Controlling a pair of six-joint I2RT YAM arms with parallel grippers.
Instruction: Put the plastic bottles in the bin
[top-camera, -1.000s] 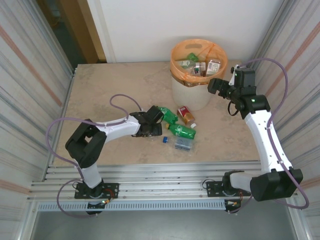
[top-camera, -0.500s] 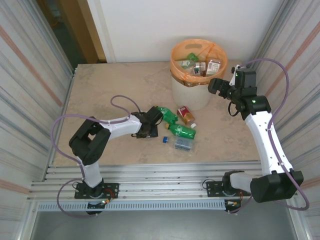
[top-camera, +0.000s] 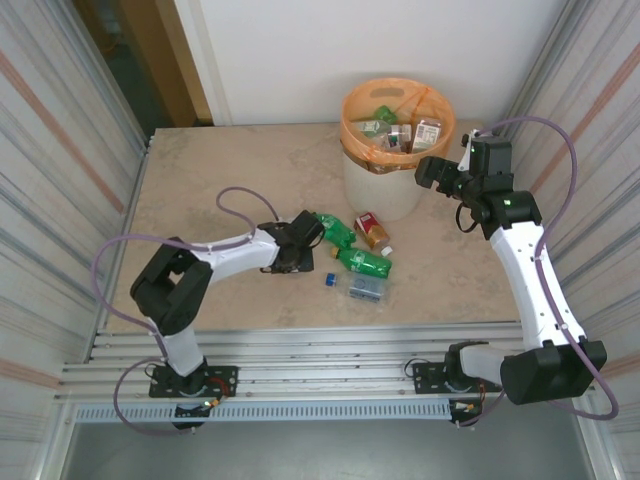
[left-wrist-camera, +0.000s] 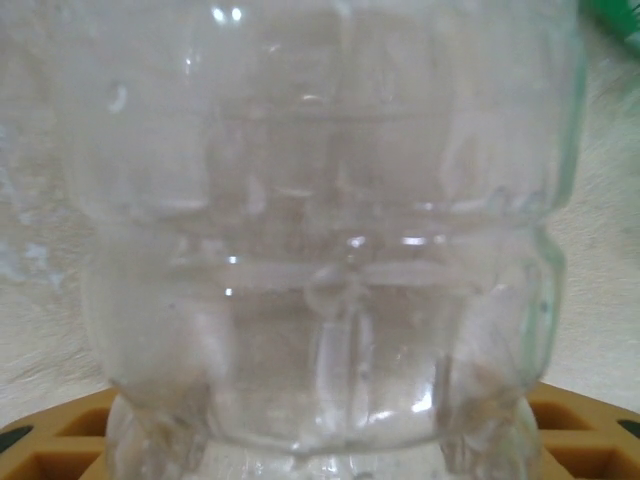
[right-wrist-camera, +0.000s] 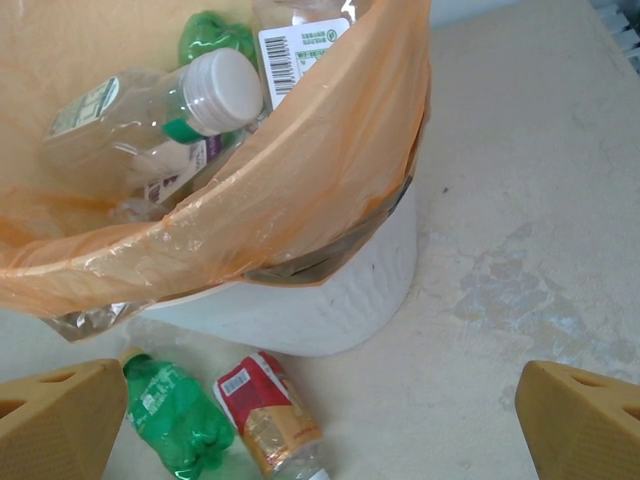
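A: Where is the left gripper found, and how are its jaws set?

B: The left gripper is seen low over the table, on the arm-base side of the bin and off to its left, well apart from it. In the wrist view its fingers are pressed against both sides of a clear bottle, which is pinched between them.

A: And the right gripper?

B: The right gripper is held just beside the bin's right wall, near the rim. Its jaws are spread wide, and nothing is held between them.

A: What is contained in the bin?

B: An orange bag is folded over the rim. Inside it a white-capped bottle is lying among other labelled bottles.

A: Which bottles are left outside it?

B: Four are counted on the table on the arm-base side of the bin. A red-labelled bottle is lying nearest the bin's foot, apart from it. A green bottle is placed just to its left. A second green bottle is lying farther from the bin, and a dark-labelled bottle farthest of all. A small blue cap is seen on that last one.
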